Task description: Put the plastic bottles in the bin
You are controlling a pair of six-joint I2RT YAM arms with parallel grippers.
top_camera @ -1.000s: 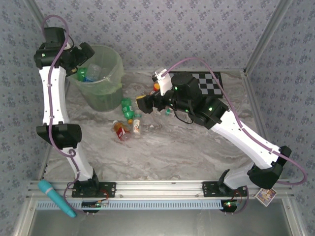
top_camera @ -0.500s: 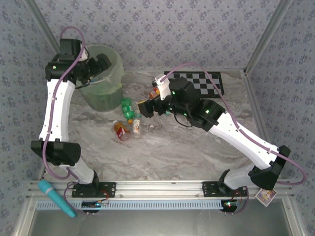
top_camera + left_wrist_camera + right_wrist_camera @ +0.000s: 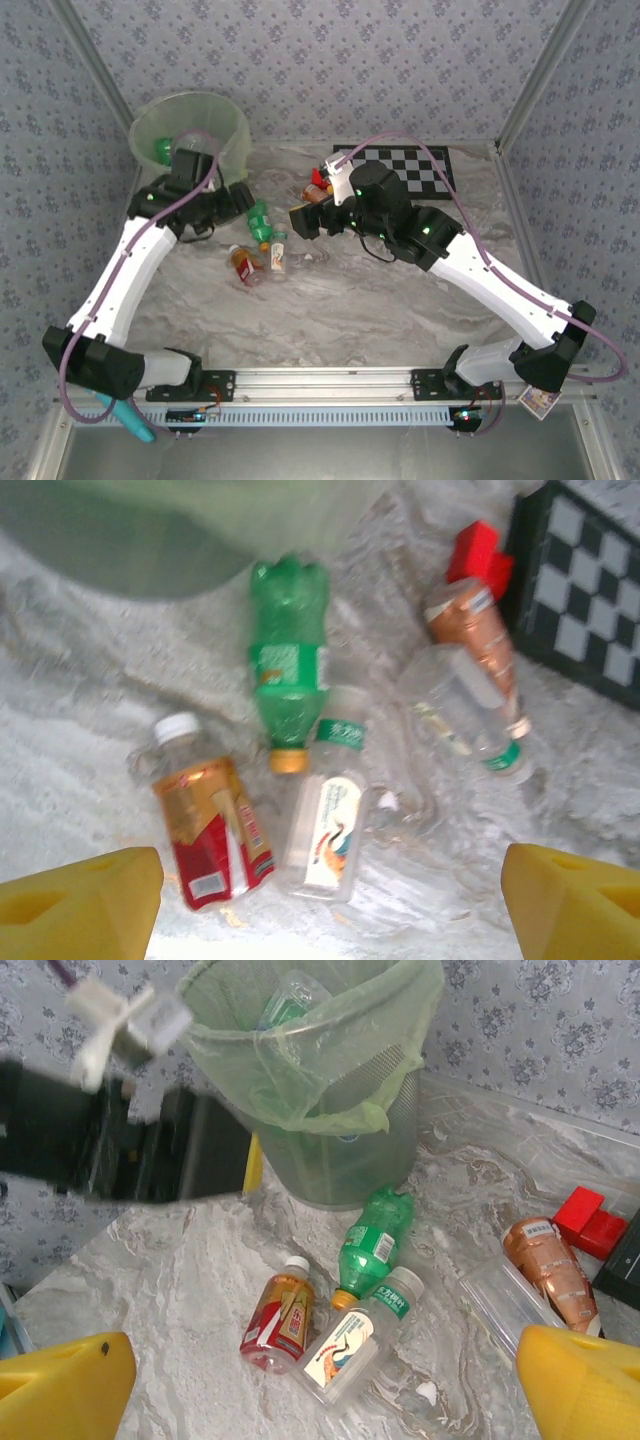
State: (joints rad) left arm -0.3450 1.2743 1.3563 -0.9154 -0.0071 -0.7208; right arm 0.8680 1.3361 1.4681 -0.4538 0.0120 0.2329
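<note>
Left arm (image 3: 120, 285) and right arm (image 3: 500, 280): white shells, chunky black joints (image 3: 100, 365), tiny green LEDs (image 3: 426, 213), and a purple cable (image 3: 400, 138) along each. Left pincer (image 3: 325, 880) and right pincer (image 3: 325, 1360) have bright yellow fingers (image 3: 75, 905).

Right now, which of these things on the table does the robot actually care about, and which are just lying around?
Part of the job:
- bin
- green bottle
- orange-red bottle
- clear bird-label bottle
- copper-coloured bottle
- plain clear bottle beside it

Just lying about:
- red block
- checkerboard
- teal tool by the near rail
</note>
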